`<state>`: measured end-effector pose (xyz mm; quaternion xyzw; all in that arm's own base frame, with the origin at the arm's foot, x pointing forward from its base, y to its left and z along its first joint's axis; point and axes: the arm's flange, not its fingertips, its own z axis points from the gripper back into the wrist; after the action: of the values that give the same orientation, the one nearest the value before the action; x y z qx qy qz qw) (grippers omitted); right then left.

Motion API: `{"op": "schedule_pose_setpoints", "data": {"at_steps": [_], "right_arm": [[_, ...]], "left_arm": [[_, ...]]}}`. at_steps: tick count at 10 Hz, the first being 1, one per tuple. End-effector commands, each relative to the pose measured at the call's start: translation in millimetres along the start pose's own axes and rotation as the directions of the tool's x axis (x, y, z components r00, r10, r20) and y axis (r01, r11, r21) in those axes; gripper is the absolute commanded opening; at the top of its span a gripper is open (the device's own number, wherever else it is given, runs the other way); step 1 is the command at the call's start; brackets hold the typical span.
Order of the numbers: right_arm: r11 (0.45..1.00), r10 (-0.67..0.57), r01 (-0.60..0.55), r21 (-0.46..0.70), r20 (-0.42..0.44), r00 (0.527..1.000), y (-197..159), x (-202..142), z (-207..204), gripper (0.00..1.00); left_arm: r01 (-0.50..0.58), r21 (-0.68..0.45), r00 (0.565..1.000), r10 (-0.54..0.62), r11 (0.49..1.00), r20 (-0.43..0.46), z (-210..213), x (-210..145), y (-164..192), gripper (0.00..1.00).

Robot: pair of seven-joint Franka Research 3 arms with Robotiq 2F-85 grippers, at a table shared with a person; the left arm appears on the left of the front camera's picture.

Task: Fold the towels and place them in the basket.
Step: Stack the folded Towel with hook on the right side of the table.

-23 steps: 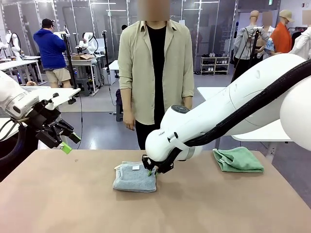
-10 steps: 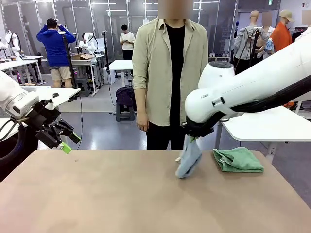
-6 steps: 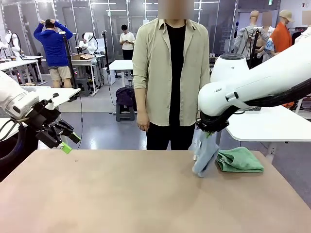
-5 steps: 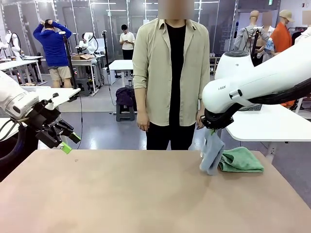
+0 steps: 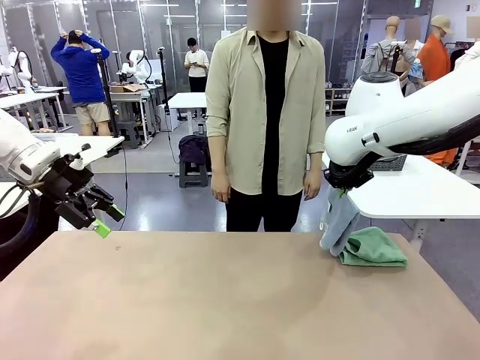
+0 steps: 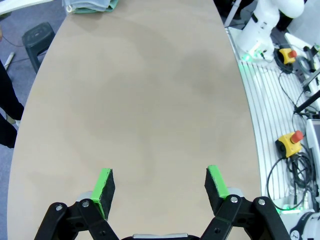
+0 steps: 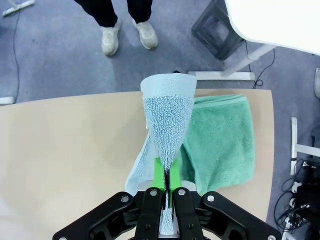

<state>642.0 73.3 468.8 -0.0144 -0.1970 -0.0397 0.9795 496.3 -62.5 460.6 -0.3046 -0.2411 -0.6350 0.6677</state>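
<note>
Right gripper (image 7: pixel 166 182) raised over the far right part of the bench (image 5: pixel 187 300), jaws clamped on a fold of the blue-grey towel (image 5: pixel 339 225). Towel hangs limp below the jaws, its lower end at the left edge of the green towel (image 5: pixel 373 247); whether it touches is unclear. Green towel lies folded flat on the bench near the far right corner. Left gripper (image 6: pixel 159 186) held off the left side above the bench edge, jaws spread wide apart, nothing between them. A person (image 5: pixel 265 112) stands at the far side, arms hanging down.
</note>
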Motion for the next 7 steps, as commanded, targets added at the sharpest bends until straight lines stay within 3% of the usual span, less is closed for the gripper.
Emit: {"op": "schedule_pose_setpoints", "data": {"at_steps": [1,3,4,7], "right_arm": [[0.999,-0.006,0.005,-0.039,-0.005,1.0,-5.6,12.9,-6.8,0.0],[0.995,-0.02,0.022,-0.093,0.018,1.0,-10.4,12.3,-12.2,0.0],[1.0,-0.008,0.008,-0.021,-0.002,1.0,-10.2,7.8,-9.9,0.0],[1.0,-0.008,0.008,-0.021,-0.002,1.0,-10.2,7.8,-9.9,0.0]], "left_arm": [[0.008,0.0,1.0,-0.008,1.0,-0.008,1.1,0.0,-1.4,0.92],[0.008,0.0,1.0,-0.008,1.0,-0.008,1.1,0.0,-1.4,0.92],[0.008,0.0,1.0,-0.008,1.0,-0.008,1.1,0.0,-1.4,0.92],[0.008,0.0,1.0,-0.008,1.0,-0.008,1.1,0.0,-1.4,0.92]]}}
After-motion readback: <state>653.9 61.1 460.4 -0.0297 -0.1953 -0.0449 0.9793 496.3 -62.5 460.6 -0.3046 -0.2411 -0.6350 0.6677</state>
